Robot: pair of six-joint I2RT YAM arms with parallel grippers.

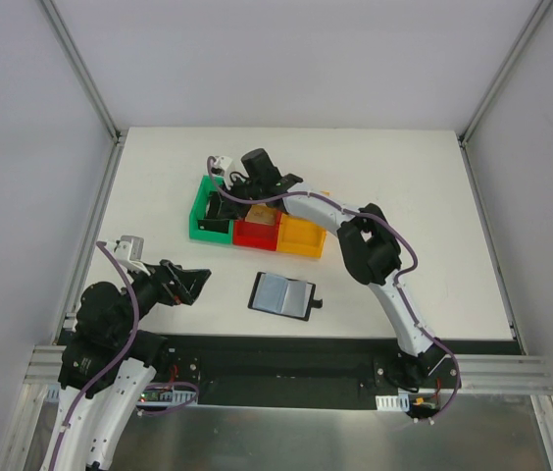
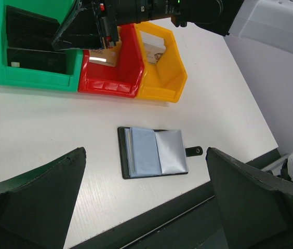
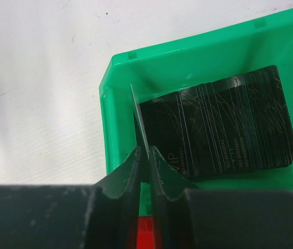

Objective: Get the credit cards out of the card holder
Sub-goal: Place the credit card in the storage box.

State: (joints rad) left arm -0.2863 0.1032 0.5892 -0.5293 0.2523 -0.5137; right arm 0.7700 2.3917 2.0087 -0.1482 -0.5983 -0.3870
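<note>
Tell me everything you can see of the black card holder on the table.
The card holder is a small flat black wallet, lying open and face up on the white table, between the row of coloured bins and the table's near edge. Two grey-blue inner panels sit side by side inside a black border. A short black strap tab with a round stud or hole sticks out from one side. Whether it holds cards cannot be told. Only the table touches it.
</note>
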